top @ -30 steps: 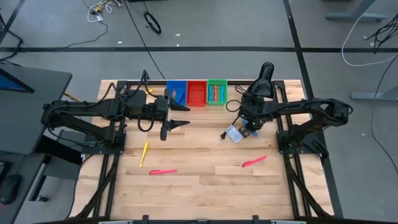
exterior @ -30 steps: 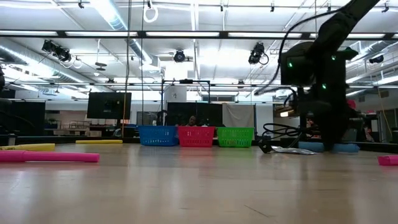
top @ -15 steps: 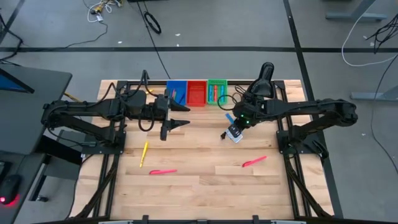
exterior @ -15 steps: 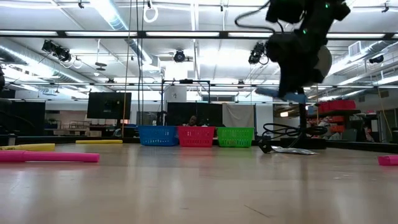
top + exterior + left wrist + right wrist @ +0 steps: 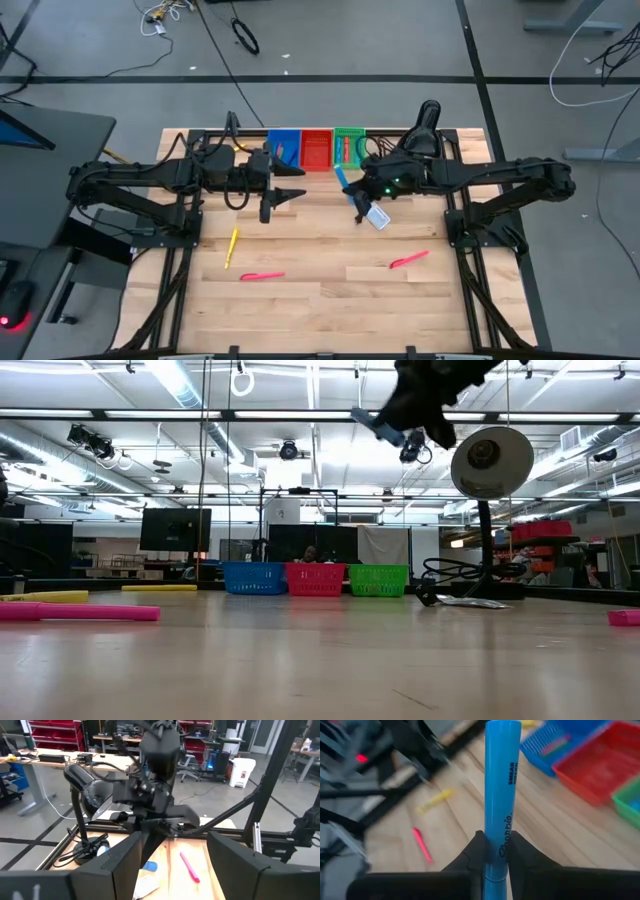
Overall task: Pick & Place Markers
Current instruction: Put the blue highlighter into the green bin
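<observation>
High view: right end effector (image 5: 352, 186) is above the worktop (image 5: 330, 300) in front of the green bin (image 5: 348, 147), pinching a blue marker (image 5: 343, 178); left end effector (image 5: 290, 196) is spread near the blue bin (image 5: 282, 147), while a yellow marker (image 5: 232, 246) and two pink markers (image 5: 262, 276) (image 5: 408, 259) lie on the wood. Low view: the blue marker (image 5: 376, 426) is held high and tilted above the three bins. Right wrist view — the fingers (image 5: 476, 851) clamp the blue marker (image 5: 502, 785), whose barrel reads "Sharpie" and "SMEAR".
</observation>
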Controlling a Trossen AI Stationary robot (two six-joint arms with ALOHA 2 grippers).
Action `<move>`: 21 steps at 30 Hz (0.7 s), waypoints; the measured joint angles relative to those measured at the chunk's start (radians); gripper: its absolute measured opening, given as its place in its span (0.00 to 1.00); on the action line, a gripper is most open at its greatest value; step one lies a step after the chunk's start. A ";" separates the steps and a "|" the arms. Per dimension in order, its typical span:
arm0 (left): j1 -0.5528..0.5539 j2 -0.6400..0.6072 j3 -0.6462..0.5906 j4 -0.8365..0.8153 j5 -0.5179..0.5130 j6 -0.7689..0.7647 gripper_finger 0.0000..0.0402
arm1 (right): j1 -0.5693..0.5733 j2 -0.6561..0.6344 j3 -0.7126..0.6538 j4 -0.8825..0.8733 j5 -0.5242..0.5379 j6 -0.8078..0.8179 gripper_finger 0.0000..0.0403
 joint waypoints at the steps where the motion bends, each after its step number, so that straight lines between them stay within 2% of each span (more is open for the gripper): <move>1: 0.000 0.000 0.000 0.004 0.000 -0.008 0.58 | 0.003 0.000 0.000 0.031 0.000 -0.003 0.09; 10: 0.000 0.000 0.000 0.006 -0.016 -0.076 0.58 | 0.045 0.000 0.000 0.311 -0.003 -0.137 0.09; 17: 0.000 0.000 0.000 0.007 -0.016 -0.078 0.58 | 0.064 0.000 0.000 0.475 -0.003 -0.284 0.09; 21: 0.000 0.000 0.000 0.007 -0.016 -0.078 0.58 | 0.065 -0.001 0.001 0.554 -0.017 -0.312 0.09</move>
